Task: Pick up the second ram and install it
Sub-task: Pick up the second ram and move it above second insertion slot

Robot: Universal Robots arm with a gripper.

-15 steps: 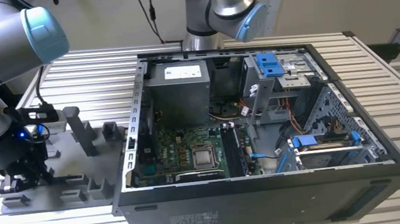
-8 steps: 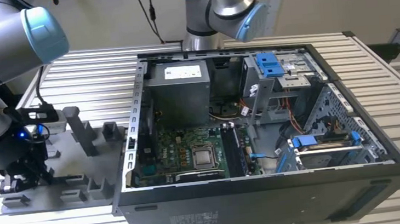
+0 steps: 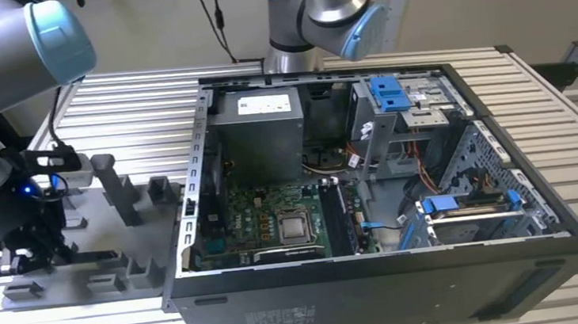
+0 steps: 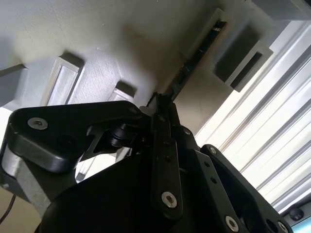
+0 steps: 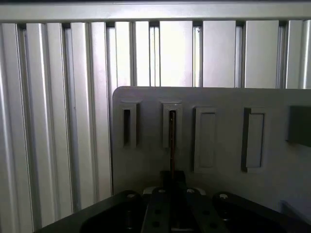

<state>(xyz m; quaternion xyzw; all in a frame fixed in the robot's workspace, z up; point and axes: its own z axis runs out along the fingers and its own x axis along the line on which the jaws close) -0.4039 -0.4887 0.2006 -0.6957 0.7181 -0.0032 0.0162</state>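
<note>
Exterior view: gripper [image 3: 31, 254] is hanging low over grey holder tray [image 3: 98, 264], beside open computer case [image 3: 386, 288].
Second wrist view: jaws are pinching second ram [image 4: 194, 56].
First wrist view: second ram [image 5: 172, 136] is standing in its slot [image 5: 166, 124]; any tilted pull is risking jamming there.

Exterior view: even, diffuse room light, no hard shadows. The ribbed bench [image 3: 548, 97] gives off pale striped glare. The open computer case [image 3: 388, 304] goes dim inside, and its outer wall is near black.

Second wrist view — the gripper [image 4: 163, 104] is an underlit black mass close to the lens, soft-edged. The second ram [image 4: 199, 53] clamped in it reads as a dark streak. The grey tray [image 4: 97, 39] sits in shade — the bench slats beside it are blown white.

First wrist view: flat, bright slats; tray slots in shadow.
</note>
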